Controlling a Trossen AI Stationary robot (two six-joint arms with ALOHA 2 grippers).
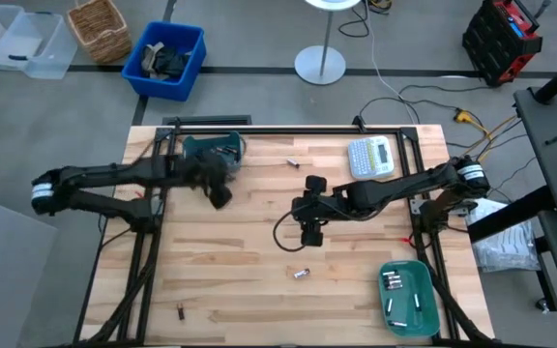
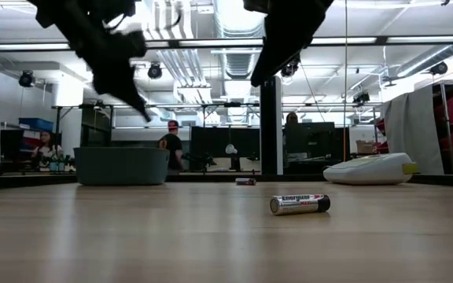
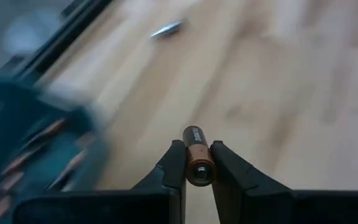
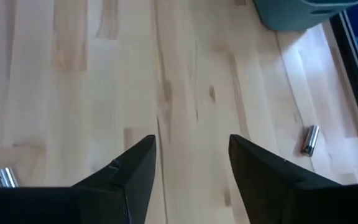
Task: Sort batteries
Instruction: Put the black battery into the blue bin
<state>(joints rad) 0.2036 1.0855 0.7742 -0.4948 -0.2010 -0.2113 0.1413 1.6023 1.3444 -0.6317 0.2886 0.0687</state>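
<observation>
Silver battery lies on the table; we see the left gripper clamped on a copper battery near the teal bin. Right gripper hangs mid-table, fingers apart.

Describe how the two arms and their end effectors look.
Both arms are dark, slim and jointed, each with a white band at its elbow. The left end effector and the right end effector each have two black wedge-shaped fingers tapering to narrow tips. A black cable loops out from the right arm's wrist.
</observation>
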